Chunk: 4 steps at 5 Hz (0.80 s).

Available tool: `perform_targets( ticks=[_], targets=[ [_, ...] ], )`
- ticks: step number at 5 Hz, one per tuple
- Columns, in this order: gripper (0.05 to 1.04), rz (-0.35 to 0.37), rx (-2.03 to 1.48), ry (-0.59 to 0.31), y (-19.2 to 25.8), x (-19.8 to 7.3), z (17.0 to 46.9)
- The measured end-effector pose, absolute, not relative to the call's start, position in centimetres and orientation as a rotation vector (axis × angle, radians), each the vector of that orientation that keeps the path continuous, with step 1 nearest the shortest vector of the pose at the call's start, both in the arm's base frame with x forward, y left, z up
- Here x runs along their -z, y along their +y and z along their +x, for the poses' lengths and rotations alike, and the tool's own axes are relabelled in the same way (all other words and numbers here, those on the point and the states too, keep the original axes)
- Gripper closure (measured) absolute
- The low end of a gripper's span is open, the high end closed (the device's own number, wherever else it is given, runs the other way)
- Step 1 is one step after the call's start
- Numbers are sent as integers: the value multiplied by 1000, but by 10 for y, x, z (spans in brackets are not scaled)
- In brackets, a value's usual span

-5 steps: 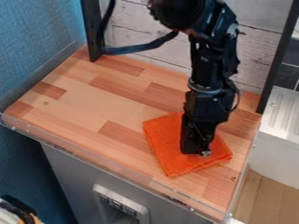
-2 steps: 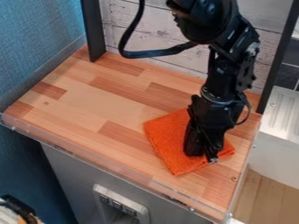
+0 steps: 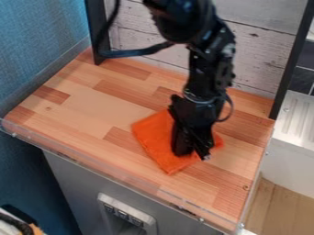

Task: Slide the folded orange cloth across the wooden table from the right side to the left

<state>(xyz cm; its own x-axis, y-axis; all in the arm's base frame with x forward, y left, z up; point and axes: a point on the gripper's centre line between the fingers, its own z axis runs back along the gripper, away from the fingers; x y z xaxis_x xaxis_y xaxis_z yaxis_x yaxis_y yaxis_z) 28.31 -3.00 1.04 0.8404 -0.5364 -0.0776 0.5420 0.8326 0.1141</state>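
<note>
**Cloth spread on the counter under the gripper; work judged to be under way, with no finish shown**

The orange cloth [image 3: 152, 137] is seen just below the centre of the frame, laid on the wooden counter top [image 3: 92, 108]. It is spread mostly flat, turned at a slant, with one corner pointed towards the bottom of the frame and another towards the right. Its middle and upper right part are covered from view by the black gripper [image 3: 191, 155], which is brought down over it from the arm [image 3: 207, 69] at the top of the frame.

As for what is done, the cloth has been reached: the gripper is placed over it, with its lower end at or very near the fabric. Whether it is pressed against the cloth cannot be made out for certain. How far the gripper is opened cannot be told, nor can it be told whether any fabric is pinched; no part of the cloth is seen lifted clear of the wood.

As for what is left, the handling of the cloth is judged to be unfinished, since the gripper is not parted clearly from it. No neat fold or bundle is seen, and the cloth is laid well inside the clear rim [image 3: 78, 158] at the counter's front edge. How much more handling is needed cannot be settled from its position alone.
</note>
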Motion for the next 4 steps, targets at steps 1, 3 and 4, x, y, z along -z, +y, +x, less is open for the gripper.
perform_targets(
  ticks=[1,3,4],
  targets=[
    [1021,120,429,-13,-6,-10,283],
    [1021,44,178,-80,30,-9,284],
    [1021,6,88,-85,46,-9,288]
  ],
)
